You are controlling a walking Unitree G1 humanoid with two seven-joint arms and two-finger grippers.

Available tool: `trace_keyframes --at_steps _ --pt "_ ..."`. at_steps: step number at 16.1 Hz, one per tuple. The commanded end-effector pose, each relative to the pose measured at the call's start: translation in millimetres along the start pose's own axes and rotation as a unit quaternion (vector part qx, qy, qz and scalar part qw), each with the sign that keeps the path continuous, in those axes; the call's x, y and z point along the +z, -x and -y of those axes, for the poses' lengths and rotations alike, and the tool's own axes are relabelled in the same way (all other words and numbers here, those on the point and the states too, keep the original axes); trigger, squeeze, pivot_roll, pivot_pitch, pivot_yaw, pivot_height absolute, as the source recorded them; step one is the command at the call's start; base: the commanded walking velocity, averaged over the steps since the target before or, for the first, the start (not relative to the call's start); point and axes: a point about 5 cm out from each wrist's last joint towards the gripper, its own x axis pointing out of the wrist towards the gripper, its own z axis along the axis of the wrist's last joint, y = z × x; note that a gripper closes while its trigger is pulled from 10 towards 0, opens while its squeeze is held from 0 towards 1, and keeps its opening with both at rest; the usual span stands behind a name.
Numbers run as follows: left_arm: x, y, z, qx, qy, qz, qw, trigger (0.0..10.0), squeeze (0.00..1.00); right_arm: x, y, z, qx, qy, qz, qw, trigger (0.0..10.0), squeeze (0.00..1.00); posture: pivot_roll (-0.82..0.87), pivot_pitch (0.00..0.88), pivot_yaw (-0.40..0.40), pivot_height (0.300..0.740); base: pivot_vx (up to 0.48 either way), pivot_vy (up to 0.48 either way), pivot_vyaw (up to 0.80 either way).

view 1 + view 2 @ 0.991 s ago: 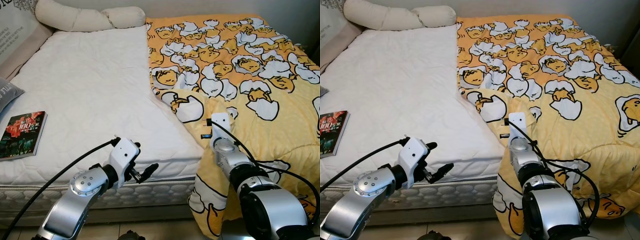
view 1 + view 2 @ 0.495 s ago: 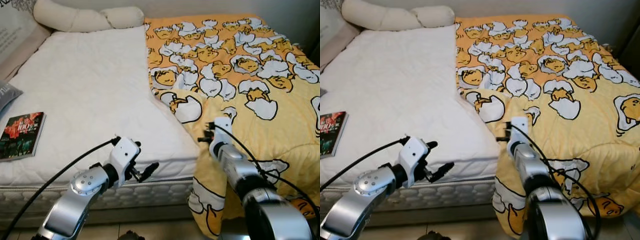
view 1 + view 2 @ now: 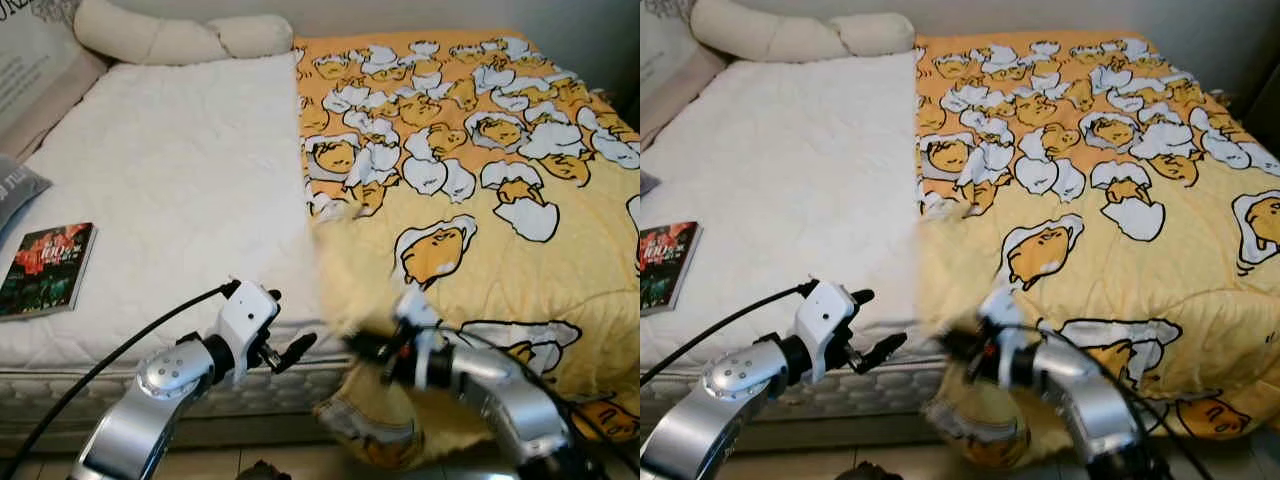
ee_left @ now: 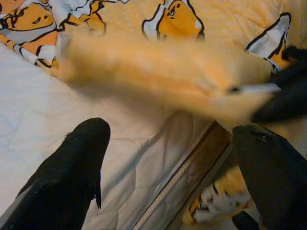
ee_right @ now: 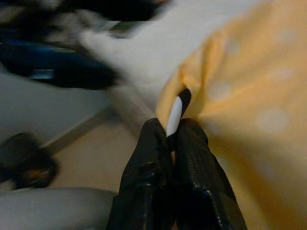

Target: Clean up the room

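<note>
White quilted mattress (image 3: 180, 190) takes up the left half of the head-camera frame, bare except for a book (image 3: 45, 270) and a grey cushion near its left edge, a large pillow in the top left corner and a long pillow (image 3: 180, 35) along the top. The yellow cartoon-print blanket (image 3: 480, 170) covers the right half, and its lower left corner is bunched and motion-blurred just over the mattress edge at lower centre.

The right gripper (image 5: 173, 129) sits at lower centre of the frame with its jaws clamped on a black-and-white hem of the blanket (the wrist view shows the fabric pinched between the two fingers). The left gripper (image 3: 290, 350) hovers just beside the mattress edge at lower centre, jaws apart and empty, near the blurred corner.

Judged step: spread the blanket across the bare mattress.

- Keep the pinch firm; a thin hem can slip out.
- Carry the corner toward the left of the frame, high enough to clear the mattress edge.
- Keep the left gripper out of the fabric path, or use it to take a second hem point.
- Avoid burying the book.
</note>
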Motion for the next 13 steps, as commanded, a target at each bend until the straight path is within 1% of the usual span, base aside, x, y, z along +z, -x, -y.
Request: trace_keyframes --at_steps 1,3,4,5,6,7,8,9,11,13 --pt "2 2.6 1.6 -0.006 -0.009 0.001 1.000 10.0 0.00 9 -2.2 -5.5 0.025 0.006 0.014 1.000 0.0 0.00 0.03 0.000 0.082 0.740 0.000 0.000 0.00" --pt "2 3.5 1.7 -0.007 -0.010 0.000 1.000 10.0 0.00 12 -4.0 -17.4 0.057 -0.011 0.024 0.998 0.0 0.00 0.04 0.000 0.082 0.740 0.000 0.000 0.00" --pt "2 5.3 0.4 -0.006 -0.011 -0.002 1.000 10.0 0.00 9 -8.9 -22.8 0.054 0.005 0.010 0.998 0.5 0.00 0.04 0.000 0.082 0.740 0.000 0.000 0.00" --pt "1 6.0 0.0 -0.005 -0.011 -0.003 1.000 10.0 0.00 8 -10.6 -23.4 0.042 0.014 0.002 0.999 10.0 0.00 0.04 0.000 0.082 0.740 0.000 0.000 0.00" --pt "1 6.3 -0.2 -0.005 -0.012 -0.003 1.000 10.0 0.00 7 -11.3 -23.3 0.032 0.020 -0.004 0.999 10.0 0.00 0.04 0.000 0.082 0.740 0.000 0.000 0.00" --pt "1 6.6 -0.3 -0.004 -0.012 -0.004 1.000 10.0 0.00 7 -11.9 -24.5 0.035 0.013 -0.005 0.999 10.0 0.00 0.05 0.000 0.082 0.740 0.000 0.000 0.00" --pt "1 6.5 -0.3 -0.003 -0.013 -0.006 1.000 10.0 0.00 5 -12.9 -27.6 0.045 0.005 -0.016 0.999 10.0 0.93 0.05 0.000 0.078 0.740 0.000 0.000 0.00" --pt "1 6.2 -0.4 -0.002 -0.014 -0.006 1.000 10.0 0.00 2 -12.8 -29.2 0.049 0.000 -0.025 0.998 10.0 1.00 0.05 0.000 0.075 0.740 0.000 0.000 0.00" --pt "0 5.7 -0.6 0.000 -0.014 -0.006 1.000 10.0 0.00 1 -11.9 -29.7 0.048 -0.005 -0.027 0.998 10.0 1.00 0.05 0.000 0.072 0.740 0.000 0.000 0.00" --pt "-1 5.2 -2.2 0.007 -0.016 -0.006 1.000 10.0 0.00 4 -10.3 -28.9 0.034 -0.006 -0.014 0.999 10.0 1.00 0.04 0.000 0.071 0.740 0.000 0.000 0.00"
